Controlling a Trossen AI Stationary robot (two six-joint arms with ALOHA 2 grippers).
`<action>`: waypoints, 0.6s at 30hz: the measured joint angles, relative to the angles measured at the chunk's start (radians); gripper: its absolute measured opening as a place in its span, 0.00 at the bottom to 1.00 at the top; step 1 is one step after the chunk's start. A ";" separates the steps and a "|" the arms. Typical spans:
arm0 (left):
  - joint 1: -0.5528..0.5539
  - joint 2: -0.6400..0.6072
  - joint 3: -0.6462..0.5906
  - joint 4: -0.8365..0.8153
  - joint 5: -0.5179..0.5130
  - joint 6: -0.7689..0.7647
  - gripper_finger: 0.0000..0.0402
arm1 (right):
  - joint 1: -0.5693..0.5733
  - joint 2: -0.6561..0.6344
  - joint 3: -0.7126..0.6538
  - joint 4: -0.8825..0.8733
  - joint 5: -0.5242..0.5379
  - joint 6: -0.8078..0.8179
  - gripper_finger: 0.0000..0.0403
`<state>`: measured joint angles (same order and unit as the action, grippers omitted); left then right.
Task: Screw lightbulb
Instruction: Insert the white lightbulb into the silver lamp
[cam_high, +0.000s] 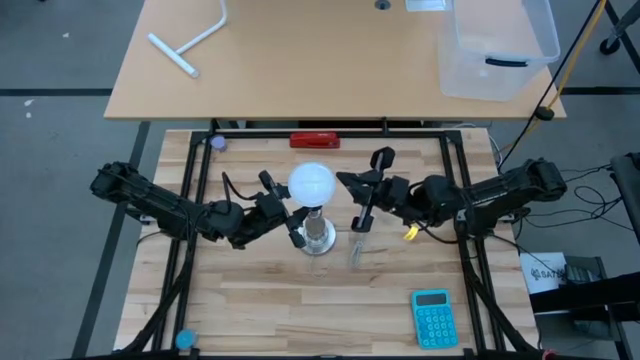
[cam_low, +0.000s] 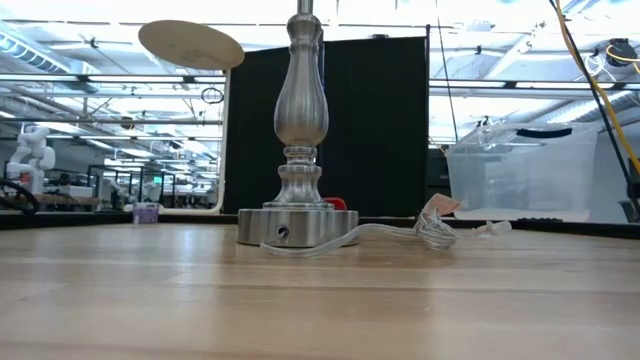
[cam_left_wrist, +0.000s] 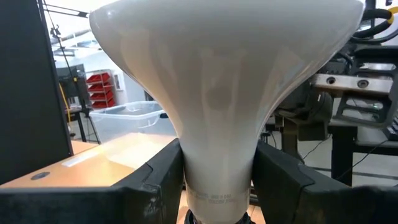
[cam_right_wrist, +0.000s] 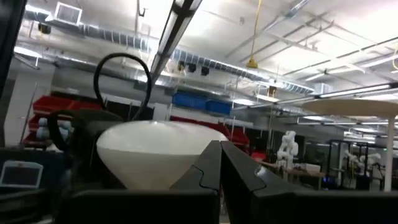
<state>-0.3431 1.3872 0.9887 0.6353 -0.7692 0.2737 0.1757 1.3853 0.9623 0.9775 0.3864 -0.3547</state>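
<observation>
The white lightbulb stands head up on top of the silver lamp stand in the middle of the table; its narrow end sits at the stand's black socket. My left gripper reaches in from the table's left and is shut on the bulb below its head. My right gripper is shut and hovers at the right side of the bulb's head; I cannot tell whether it touches. The low view shows the stand and its round foot. My left gripper pinches the bulb's tapering neck, just above the screw base, between its two fingers. The fingers come nearly level from the table's left, one on each side of the neck. The bulb stands upright with its lower end at the socket.
The stand's clear cord and a small clear-pink piece lie right of the foot. A teal calculator is near the front right, a red object at the far edge. A clear bin and a white T-piece lie on the table beyond.
</observation>
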 joint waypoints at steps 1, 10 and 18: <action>0.000 0.000 0.000 0.000 0.000 0.000 0.41 | 0.000 0.000 0.001 -0.002 0.000 0.004 0.00; 0.000 0.000 0.000 0.000 0.000 -0.005 0.41 | 0.003 0.000 0.002 -0.040 0.001 0.002 0.00; 0.000 0.000 0.000 0.000 0.000 -0.005 0.41 | 0.003 0.000 0.002 -0.049 0.000 -0.022 0.00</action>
<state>-0.3428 1.3872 0.9886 0.6353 -0.7689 0.2684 0.1787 1.3853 0.9638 0.9289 0.3866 -0.3770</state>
